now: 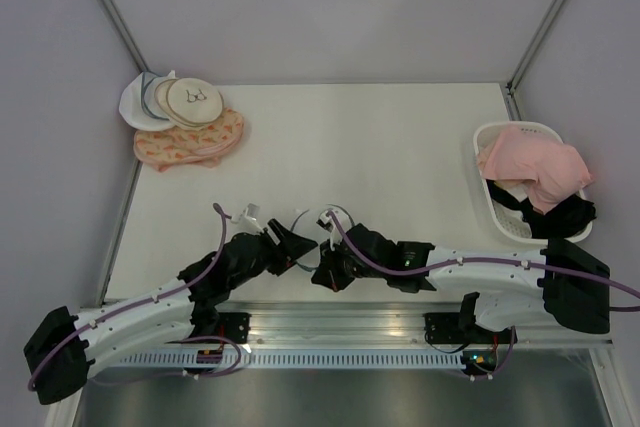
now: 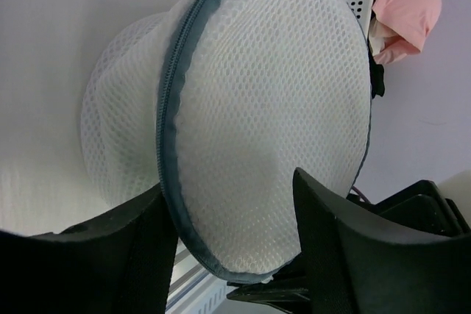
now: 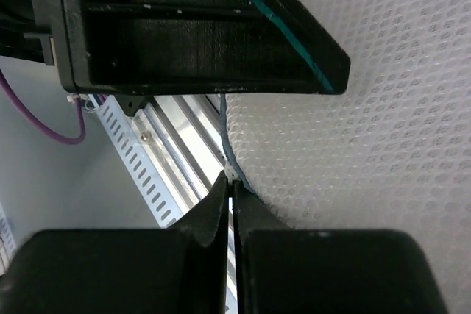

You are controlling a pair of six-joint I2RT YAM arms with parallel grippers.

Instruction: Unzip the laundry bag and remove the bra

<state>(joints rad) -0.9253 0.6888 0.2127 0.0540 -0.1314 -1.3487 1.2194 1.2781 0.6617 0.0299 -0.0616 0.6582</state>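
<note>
The laundry bag [image 1: 322, 221], a round white mesh pouch with a grey-blue zipper [image 2: 171, 108] round its rim, is held up between my two grippers near the table's front middle. My left gripper [image 1: 297, 244] stands open astride the bag's lower rim [image 2: 235, 237], one black finger [image 2: 110, 255] on each side and close against the mesh. My right gripper [image 1: 327, 269] is shut on the thin grey-blue edge at the bag's rim, just beside the mesh [image 3: 368, 130]. The bra is hidden.
A white basket [image 1: 497, 202] at the right holds a pink garment [image 1: 535, 169] and a black one [image 1: 560, 215]. Stacked cream and white discs [image 1: 185, 100] lie on a pink patterned bag [image 1: 190, 144] at the back left. A metal rail [image 1: 330, 322] runs along the near edge.
</note>
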